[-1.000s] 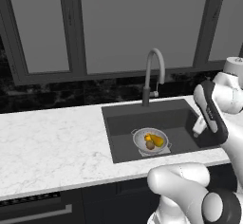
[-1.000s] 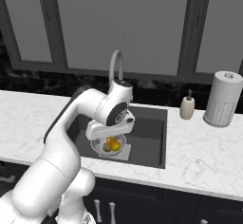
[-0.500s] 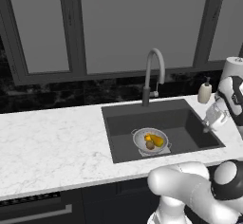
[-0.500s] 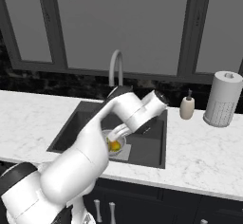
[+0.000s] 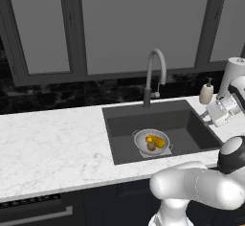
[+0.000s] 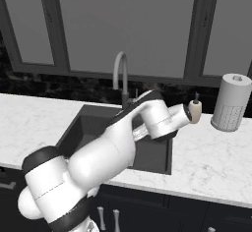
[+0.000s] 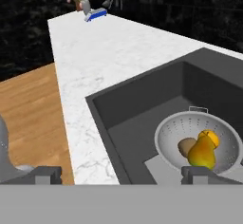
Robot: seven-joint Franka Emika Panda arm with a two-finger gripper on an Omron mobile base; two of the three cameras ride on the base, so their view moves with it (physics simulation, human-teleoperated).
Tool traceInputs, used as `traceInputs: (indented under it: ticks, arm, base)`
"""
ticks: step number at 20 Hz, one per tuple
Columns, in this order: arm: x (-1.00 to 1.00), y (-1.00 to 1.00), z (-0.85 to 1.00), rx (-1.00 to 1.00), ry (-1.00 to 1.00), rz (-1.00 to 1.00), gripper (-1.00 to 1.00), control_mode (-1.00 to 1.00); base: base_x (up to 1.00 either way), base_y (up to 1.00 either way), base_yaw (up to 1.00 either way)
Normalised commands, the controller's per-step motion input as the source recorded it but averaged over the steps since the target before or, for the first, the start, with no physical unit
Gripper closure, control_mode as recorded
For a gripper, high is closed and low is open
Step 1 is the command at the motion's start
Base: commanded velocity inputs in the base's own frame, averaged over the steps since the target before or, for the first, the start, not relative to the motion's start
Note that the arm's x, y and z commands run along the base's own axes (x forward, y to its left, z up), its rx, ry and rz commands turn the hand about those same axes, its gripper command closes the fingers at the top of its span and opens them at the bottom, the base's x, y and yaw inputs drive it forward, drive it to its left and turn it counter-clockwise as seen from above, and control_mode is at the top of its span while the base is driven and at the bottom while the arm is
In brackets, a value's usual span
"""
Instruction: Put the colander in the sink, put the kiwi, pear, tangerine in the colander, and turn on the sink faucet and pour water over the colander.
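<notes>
The colander (image 5: 152,141) sits on the floor of the sink (image 5: 124,124), left of centre, already holding the kiwi (image 7: 186,147), pear (image 7: 202,154) and tangerine (image 7: 209,138) bunched together. What appears left is the water: the sink faucet (image 5: 154,74) arches over the far rim with no stream visible, its spout seemingly short of the colander. At the right end of the sink, above its rim, the gripper (image 7: 121,174) hangs with jaws fully spread, holding and touching nothing.
</notes>
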Motion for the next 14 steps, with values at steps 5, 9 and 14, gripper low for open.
traceInputs:
  ticks: [5, 9, 14]
  arm:
    - [0.38, -0.04, 0.0, 0.04, -0.01, 0.0, -1.0, -1.0]
    - [0.21, -0.08, 0.0, 0.07, -0.03, 0.0, -1.0, -1.0]
    - [0.2, 0.0, -0.04, 0.06, -0.02, -0.07, -1.0, -1.0]
  base:
    - [0.0, 0.0, 0.0]
    - [0.0, 0.0, 0.0]
    - [0.0, 0.0, 0.0]
